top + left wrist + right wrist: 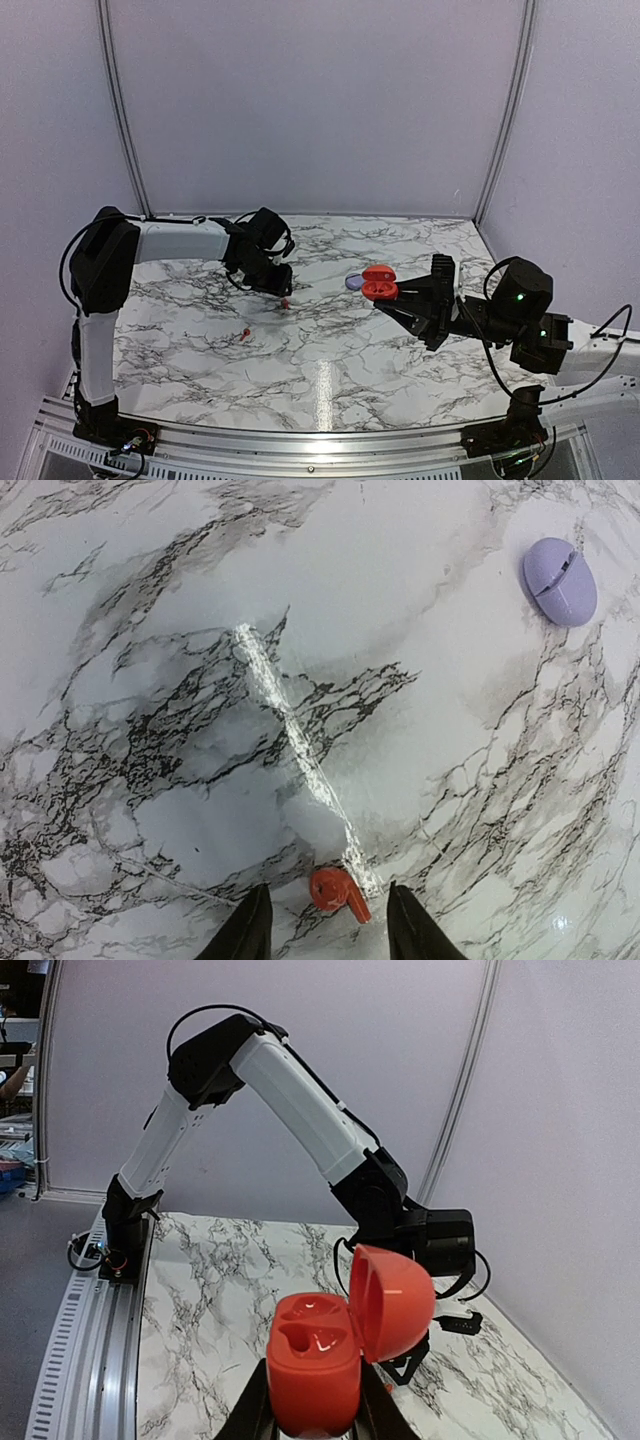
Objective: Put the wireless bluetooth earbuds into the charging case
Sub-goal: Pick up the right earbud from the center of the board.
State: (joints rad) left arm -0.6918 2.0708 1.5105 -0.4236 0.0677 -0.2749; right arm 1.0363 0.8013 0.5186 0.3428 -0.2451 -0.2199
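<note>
Progress is nil: the right end effector (312,1412) pinches the open, empty charging case (315,1360) while the left end effector (328,922), spread, hovers above one earbud (337,892) (the second earbud (245,335) lies nearby).

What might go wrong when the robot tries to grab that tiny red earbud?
The earbud is tiny and lies loose below the left end effector's open fingers, so it may slip out or get pinched crookedly. The open red case in the right end effector has small pockets, so a crooked earbud might miss them. The other earbud nearby could get bumped.
</note>
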